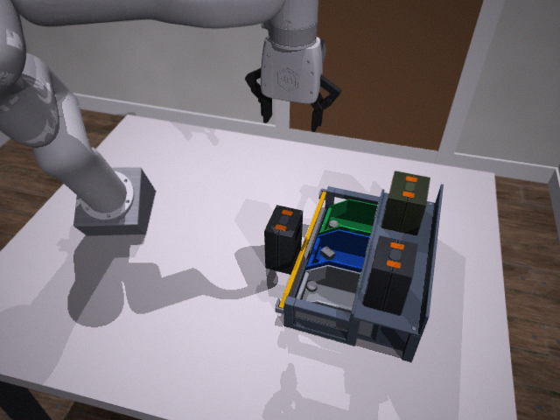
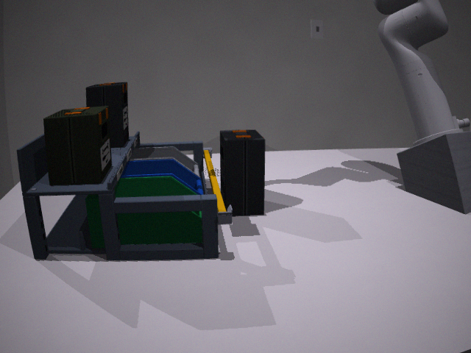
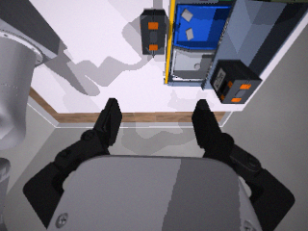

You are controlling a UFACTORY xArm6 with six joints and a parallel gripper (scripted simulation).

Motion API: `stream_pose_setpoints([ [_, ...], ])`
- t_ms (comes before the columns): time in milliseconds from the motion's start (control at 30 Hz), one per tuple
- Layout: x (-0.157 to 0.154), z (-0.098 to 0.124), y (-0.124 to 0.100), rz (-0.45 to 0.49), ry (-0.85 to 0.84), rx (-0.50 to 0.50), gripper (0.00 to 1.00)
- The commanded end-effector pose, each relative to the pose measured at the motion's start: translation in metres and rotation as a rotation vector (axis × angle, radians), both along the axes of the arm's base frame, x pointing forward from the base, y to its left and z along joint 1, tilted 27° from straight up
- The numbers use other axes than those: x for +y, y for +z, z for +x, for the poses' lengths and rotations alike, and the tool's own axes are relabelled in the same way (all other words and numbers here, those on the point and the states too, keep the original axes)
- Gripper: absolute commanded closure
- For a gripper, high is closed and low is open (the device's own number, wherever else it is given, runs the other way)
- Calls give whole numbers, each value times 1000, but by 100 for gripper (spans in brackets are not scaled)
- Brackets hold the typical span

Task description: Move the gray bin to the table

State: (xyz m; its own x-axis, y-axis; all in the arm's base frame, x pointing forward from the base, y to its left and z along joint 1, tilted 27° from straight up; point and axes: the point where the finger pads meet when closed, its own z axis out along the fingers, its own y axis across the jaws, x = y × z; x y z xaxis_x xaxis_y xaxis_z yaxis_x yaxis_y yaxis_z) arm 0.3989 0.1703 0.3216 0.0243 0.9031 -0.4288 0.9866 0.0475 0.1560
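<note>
The gray open bin (image 1: 334, 296) (image 3: 185, 64) (image 2: 160, 152) stands in the shelf (image 1: 316, 332) (image 2: 163, 254), at the near end in the top view, with a round part in it. The blue bin (image 1: 348, 257) (image 2: 155, 167) (image 3: 204, 36) is beside it in the middle, and the green bin (image 1: 357, 223) (image 2: 160, 228) is at the far end. All three look level, fronts toward the yellow bar (image 1: 296, 266) (image 2: 213, 178) (image 3: 168, 63). My gripper (image 1: 290, 125) (image 3: 156, 108) is open and empty, high above the table and away from the bins. It is out of view in the exterior view.
A black case (image 1: 283, 244) (image 2: 242, 174) (image 3: 153, 36) stands on the table (image 1: 190, 343) just outside the yellow bar. Another black case (image 1: 389, 280) (image 2: 118, 121) (image 3: 238, 84) and an olive case (image 1: 404, 207) (image 2: 76, 148) stand on the shelf's upper deck, behind the bins' open part.
</note>
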Motion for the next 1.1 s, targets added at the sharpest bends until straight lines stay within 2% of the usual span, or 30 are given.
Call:
stream_pose_setpoints([
  [0, 0, 2, 2, 2, 1, -3, 0],
  [1067, 4, -9, -2, 2, 1, -3, 0],
])
